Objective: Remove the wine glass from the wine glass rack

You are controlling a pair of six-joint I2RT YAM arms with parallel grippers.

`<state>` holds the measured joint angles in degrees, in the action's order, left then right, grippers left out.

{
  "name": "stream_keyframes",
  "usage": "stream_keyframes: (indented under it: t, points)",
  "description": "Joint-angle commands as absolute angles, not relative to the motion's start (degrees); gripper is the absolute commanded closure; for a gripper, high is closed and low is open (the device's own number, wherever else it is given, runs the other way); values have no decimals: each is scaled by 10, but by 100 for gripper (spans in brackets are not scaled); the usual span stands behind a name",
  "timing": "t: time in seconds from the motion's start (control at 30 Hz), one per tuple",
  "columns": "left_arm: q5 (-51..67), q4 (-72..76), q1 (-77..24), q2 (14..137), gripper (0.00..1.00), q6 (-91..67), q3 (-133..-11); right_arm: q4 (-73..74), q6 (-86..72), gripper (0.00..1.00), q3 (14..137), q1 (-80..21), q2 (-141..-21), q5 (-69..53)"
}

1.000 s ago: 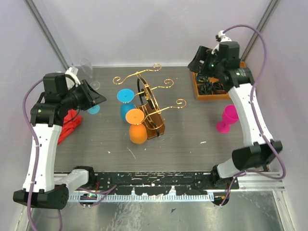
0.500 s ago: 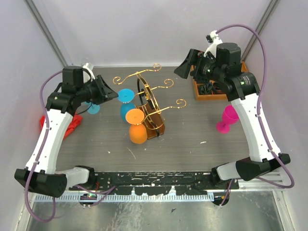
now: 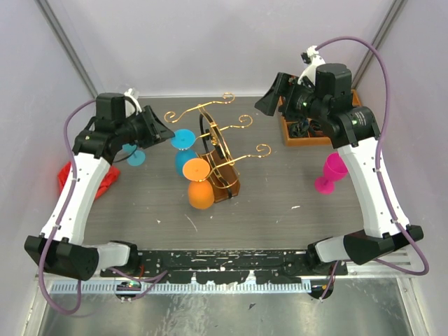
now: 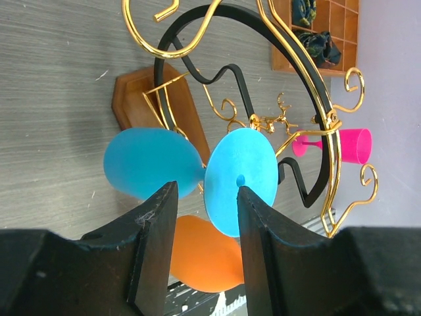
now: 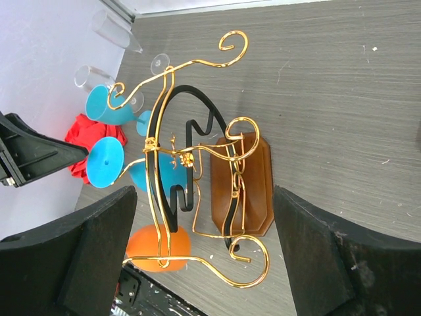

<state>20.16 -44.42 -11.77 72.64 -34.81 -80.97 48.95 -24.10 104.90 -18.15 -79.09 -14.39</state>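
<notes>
Rack (image 3: 217,157) stood mid-table, the blue glass (image 4: 240,181) hanging by its foot on the side nearest the left gripper (image 4: 205,197), the orange glass (image 3: 199,192) on the near side. Left jaws were part open and empty, lined up on the blue foot; the right gripper (image 3: 271,94) hovered far right, wide open, holding nothing. Best bet: straddle the stem just under the foot, clamp, then slide out along the wire rather than pulling down.

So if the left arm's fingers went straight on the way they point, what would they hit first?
Most likely the blue wine glass hanging on the rack: its round foot lies dead ahead of the left fingers. How far off is hard to judge.
</notes>
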Motion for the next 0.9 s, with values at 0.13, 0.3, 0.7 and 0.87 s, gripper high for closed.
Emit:
stream_keyframes:
  t: [0.13,0.3,0.7,0.87]
  points:
    - [239,-400,-121,745,53,-351,-798,469,-236,11,1058,-181,-764,-135]
    - [245,-394,-124,751,53,-351,-799,470,-236,11,1059,-181,-759,-126]
    - [310,-350,-131,758,81,-365,-796,469,-233,10,1050,-181,-754,-120]
    - [318,-332,-133,750,93,-378,-793,469,-229,10,1042,-180,-750,-115]
